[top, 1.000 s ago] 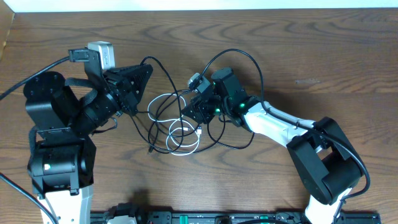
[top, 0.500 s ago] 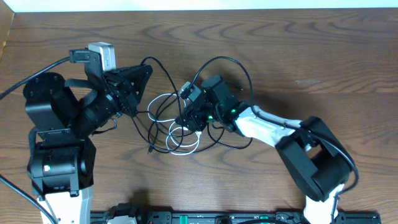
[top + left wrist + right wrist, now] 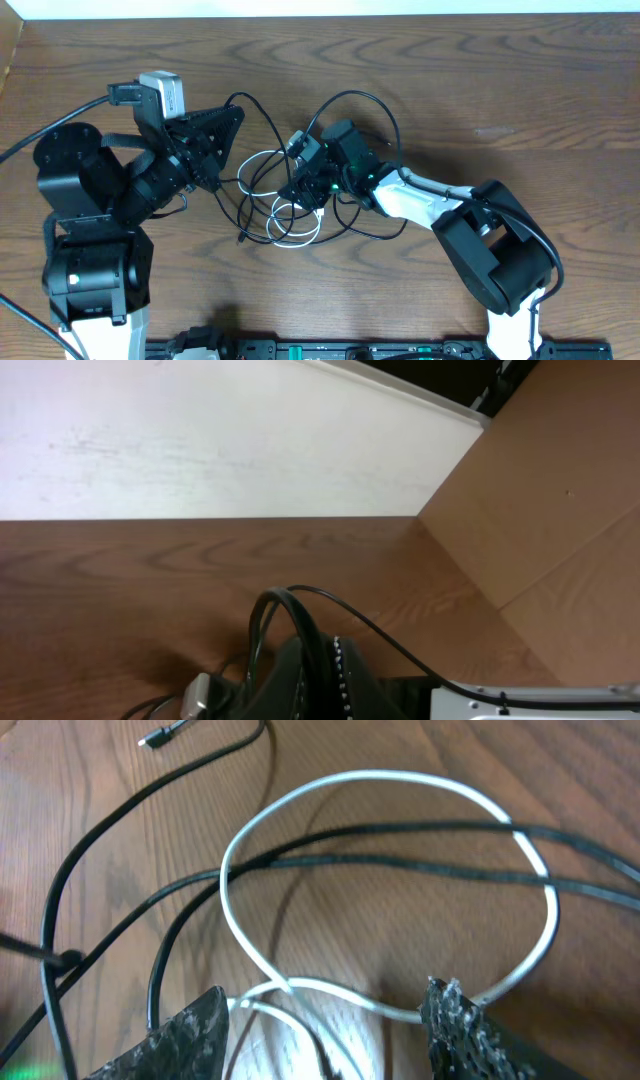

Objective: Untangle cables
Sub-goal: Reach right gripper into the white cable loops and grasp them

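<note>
Right gripper (image 3: 325,1020) moved left, straddling one white cable (image 3: 380,777)

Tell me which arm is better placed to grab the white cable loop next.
Right, likely. Its open fingers straddle the white cable; the left fingers are shut, off to one side.

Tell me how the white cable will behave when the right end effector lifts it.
Probably floppy: the white cable lies in loose curved loops on the table, so it should sag from the right end effector. Likely light, being thin. It may drag the black cables that cross its loop rather than come away free.
</note>
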Robot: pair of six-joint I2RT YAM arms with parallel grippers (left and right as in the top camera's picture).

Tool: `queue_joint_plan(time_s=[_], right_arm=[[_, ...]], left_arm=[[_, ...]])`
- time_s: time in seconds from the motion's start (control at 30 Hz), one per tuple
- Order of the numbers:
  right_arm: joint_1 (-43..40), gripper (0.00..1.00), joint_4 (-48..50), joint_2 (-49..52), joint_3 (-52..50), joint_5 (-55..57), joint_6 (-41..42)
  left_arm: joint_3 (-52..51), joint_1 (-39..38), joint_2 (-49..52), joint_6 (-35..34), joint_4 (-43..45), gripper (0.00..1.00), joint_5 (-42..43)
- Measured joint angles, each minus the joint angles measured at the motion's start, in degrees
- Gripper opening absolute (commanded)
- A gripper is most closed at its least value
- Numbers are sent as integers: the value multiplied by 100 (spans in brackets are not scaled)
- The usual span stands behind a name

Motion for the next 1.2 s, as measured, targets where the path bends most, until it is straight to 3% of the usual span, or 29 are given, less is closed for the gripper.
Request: queue_joint_plan(time_s=[0.2,1.0,1.07,1.17,1.2], right_arm=[[2,64,170,101,57,-50,-81],[133,64,345,579,153,-247,-302],[170,54,345,579,153,-247,-315],[249,6,332,579,153,-254,-367],[267,3,330,579,153,-262,-376]], left_arm=[[0,0,-140,0,0,8,0],[0,0,-264,0,-2,8,4],[0,0,-264,0,-2,8,4],[0,0,-267,0,-2,8,4],[0,0,-267,-2,-2,8,4]])
